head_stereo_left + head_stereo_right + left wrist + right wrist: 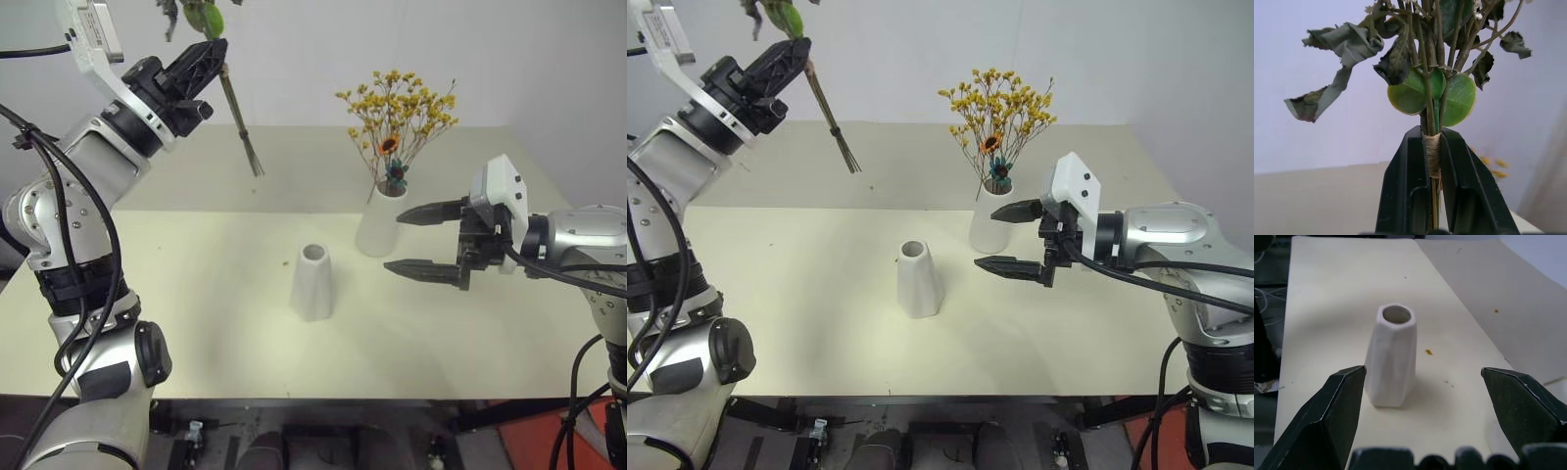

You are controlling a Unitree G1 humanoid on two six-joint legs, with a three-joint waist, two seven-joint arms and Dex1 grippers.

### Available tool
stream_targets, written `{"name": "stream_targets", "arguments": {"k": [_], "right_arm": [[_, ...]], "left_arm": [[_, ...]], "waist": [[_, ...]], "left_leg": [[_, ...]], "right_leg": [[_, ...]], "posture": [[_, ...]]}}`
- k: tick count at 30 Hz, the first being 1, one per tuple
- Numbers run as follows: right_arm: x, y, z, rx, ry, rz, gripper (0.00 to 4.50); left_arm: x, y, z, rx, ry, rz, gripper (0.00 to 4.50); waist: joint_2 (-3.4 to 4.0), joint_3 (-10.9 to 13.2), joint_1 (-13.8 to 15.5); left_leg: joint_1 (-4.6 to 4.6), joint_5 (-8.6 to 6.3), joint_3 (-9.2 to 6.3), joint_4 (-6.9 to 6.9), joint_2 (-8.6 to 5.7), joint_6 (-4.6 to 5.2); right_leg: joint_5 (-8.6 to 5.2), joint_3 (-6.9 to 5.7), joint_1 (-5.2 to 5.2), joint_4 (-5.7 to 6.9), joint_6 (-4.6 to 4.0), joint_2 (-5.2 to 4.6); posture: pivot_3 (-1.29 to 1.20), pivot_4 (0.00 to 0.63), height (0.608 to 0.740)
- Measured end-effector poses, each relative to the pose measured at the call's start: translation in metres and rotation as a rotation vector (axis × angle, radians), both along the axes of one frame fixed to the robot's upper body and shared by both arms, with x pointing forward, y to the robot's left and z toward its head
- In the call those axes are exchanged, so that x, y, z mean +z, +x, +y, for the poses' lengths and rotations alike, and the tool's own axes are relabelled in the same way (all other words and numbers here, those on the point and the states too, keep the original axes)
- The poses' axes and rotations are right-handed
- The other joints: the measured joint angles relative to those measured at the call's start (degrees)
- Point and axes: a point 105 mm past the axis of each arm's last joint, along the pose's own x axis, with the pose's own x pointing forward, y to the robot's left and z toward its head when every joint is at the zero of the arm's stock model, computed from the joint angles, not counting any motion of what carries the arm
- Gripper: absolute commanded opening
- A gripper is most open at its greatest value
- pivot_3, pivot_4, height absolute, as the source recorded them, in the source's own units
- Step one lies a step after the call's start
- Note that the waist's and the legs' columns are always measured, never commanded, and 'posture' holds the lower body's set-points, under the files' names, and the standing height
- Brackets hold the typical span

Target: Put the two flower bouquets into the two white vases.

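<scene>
Meanwhile the left gripper [208, 54] clamps the leafy bouquet's stems [241, 122] above the cone-shaped vase [313, 283] (empty), right gripper [423, 241] spread wide beside it.

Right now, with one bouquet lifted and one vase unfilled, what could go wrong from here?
1. The left gripper holds the green-leaved bouquet high, its stem ends splayed. The cone-shaped vase has a narrow mouth, so stems may catch on its rim.
2. That vase stands free, with the open right gripper only near it. A sideways push from the stems could tip it.
3. The taller vase holding the yellow bouquet stands close by and could get knocked.
</scene>
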Motion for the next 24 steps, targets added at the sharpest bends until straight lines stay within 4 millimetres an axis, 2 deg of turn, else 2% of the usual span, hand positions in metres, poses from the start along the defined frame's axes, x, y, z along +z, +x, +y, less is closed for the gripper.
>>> {"name": "stream_targets", "arguments": {"k": [4,9,16,24], "right_arm": [[-0.004,0.001,-0.002,-0.019,-0.001,0.01,4.5],[-0.006,0.001,-0.004,-0.04,-0.005,0.008,4.5],[-0.011,0.001,-0.005,-0.06,-0.008,0.017,4.5],[-0.013,0.001,-0.006,-0.084,-0.007,0.01,4.5]], "left_arm": [[0.004,-0.008,-0.012,-0.164,0.014,-0.062,0.11],[-0.009,-0.013,-0.024,-0.356,0.037,-0.099,0.11],[-0.033,-0.015,-0.041,-0.506,0.157,-0.142,0.11],[-0.047,-0.013,-0.053,-0.57,0.173,-0.144,0.11]], "waist": [[0.0,0.0,-0.1],[0.0,0.0,0.0],[0.0,0.0,0.0],[0.0,0.0,0.0]], "left_leg": [[0.01,0.0,0.01,0.01,0.0,0.01],[0.01,0.0,0.01,0.01,0.01,0.01],[-0.01,-0.01,0.0,0.01,0.01,0.04],[-0.01,-0.01,0.0,0.03,0.03,0.05]], "right_leg": [[-0.2,0.0,0.01,0.0,0.33,0.0],[-0.21,0.0,0.01,0.0,0.34,0.0],[-0.21,0.0,0.01,-0.02,0.34,0.0],[-0.22,0.01,0.01,-0.01,0.35,0.0]], "posture": [[0.0,0.15,0.74],[0.0,0.15,0.74],[0.0,0.15,0.74],[0.0,0.15,0.74]]}}
